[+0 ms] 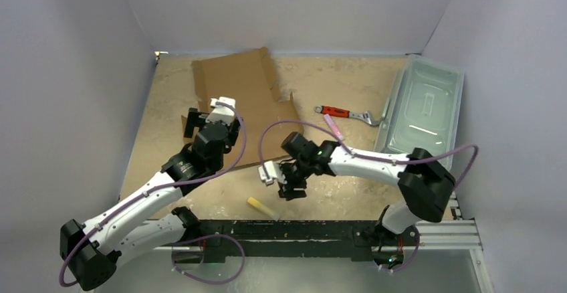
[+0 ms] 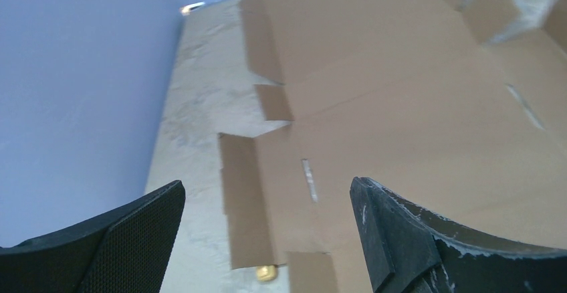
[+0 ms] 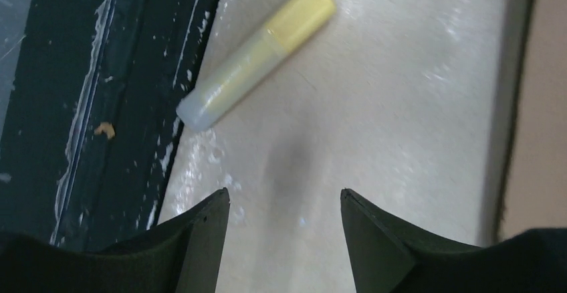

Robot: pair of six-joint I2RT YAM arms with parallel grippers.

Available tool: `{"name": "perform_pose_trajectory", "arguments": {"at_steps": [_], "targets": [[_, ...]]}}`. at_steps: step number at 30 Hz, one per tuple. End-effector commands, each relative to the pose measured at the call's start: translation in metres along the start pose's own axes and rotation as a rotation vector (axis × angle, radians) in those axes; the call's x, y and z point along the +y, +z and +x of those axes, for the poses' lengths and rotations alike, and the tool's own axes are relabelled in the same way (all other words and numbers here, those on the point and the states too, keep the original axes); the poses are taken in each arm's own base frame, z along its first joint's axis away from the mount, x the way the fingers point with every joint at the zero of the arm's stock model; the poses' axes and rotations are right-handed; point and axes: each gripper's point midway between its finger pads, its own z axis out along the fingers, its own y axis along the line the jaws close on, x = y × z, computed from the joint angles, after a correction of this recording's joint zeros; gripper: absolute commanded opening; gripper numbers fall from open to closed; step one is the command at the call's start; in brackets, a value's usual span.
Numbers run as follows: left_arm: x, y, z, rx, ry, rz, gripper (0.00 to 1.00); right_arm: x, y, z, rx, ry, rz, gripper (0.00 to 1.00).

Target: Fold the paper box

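Evidently the paper box [image 1: 237,85] lies largely flat, no walls raised: all folding is left to do. My left tool [image 2: 266,187] hangs spread above it, my right tool [image 3: 284,198] spread empty beside it.

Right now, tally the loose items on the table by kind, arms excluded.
paper box, unfolded: 1
wrench: 1
plastic bin: 1
yellow marker: 1
pink pen-like stick, too small to identify: 1
small gold-coloured item: 1
Total: 6
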Motion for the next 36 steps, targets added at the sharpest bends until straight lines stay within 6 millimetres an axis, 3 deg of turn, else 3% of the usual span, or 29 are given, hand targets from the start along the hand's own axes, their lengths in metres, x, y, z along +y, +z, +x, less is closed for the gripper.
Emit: {"name": "perform_pose_trajectory", "arguments": {"at_steps": [1, 5, 9, 14, 20, 22, 24, 27, 30, 36], "targets": [[0.057, -0.005, -0.008, -0.038, -0.118, -0.244, 0.94, -0.009, 0.031, -0.034, 0.011, 0.002, 0.114, 0.65], [0.078, -0.013, -0.011, -0.075, -0.176, -0.299, 0.94, 0.009, 0.051, -0.059, -0.011, 0.027, 0.126, 0.68], [0.089, -0.018, -0.012, -0.096, -0.201, -0.328, 0.94, 0.009, 0.068, -0.070, -0.011, 0.112, 0.170, 0.71], [0.088, -0.017, -0.012, -0.096, -0.195, -0.323, 0.94, 0.013, 0.093, -0.062, 0.049, 0.159, 0.195, 0.71], [0.086, -0.018, -0.014, -0.106, -0.201, -0.298, 0.93, 0.005, 0.098, -0.043, 0.113, 0.170, 0.250, 0.61], [0.086, -0.019, -0.015, -0.112, -0.206, -0.290, 0.93, -0.003, 0.093, -0.037, 0.127, 0.159, 0.287, 0.52], [0.086, -0.019, -0.015, -0.116, -0.208, -0.282, 0.93, -0.014, 0.086, -0.027, 0.141, 0.177, 0.313, 0.35], [0.085, -0.020, -0.017, -0.124, -0.214, -0.269, 0.93, -0.049, 0.062, 0.000, 0.161, 0.255, 0.390, 0.12], [0.083, -0.021, -0.019, -0.133, -0.221, -0.253, 0.93, -0.083, 0.031, 0.034, 0.188, 0.334, 0.487, 0.05], [0.078, -0.021, -0.022, -0.145, -0.228, -0.217, 0.93, -0.139, -0.048, 0.100, 0.222, 0.512, 0.679, 0.03]]}}
